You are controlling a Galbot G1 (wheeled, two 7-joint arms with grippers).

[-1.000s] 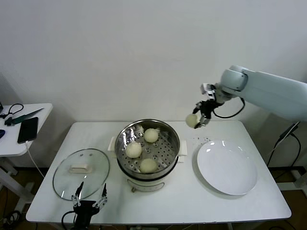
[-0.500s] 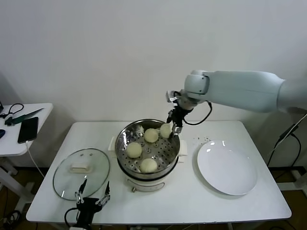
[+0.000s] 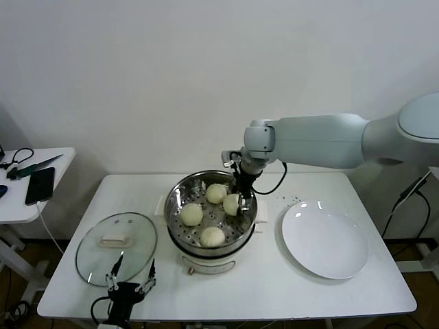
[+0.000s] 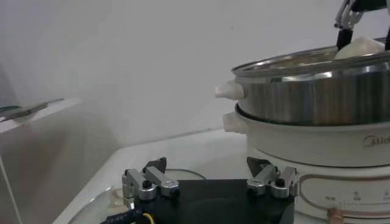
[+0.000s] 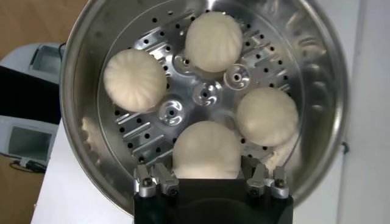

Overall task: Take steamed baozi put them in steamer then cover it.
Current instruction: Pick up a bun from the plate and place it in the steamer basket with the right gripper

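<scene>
Right tool (image 3: 237, 199) is being held inside the steamer (image 3: 180, 195), its fingers (image 5: 263, 181) closed on a steamed baozi (image 5: 206, 150) that is being kept just above the perforated floor on the side nearer the plate (image 3: 324, 239). Three other baozi (image 5: 134, 80) (image 5: 213, 41) (image 5: 267, 116) are lying on the steamer floor around it. Left tool (image 3: 128, 285) is being held low at the near edge of the desk (image 3: 274, 284), fingers spread wide and empty, just in front of the cover (image 3: 116, 247). That cover is lying flat on the desk, handle up, to the left of the steamer.
</scene>
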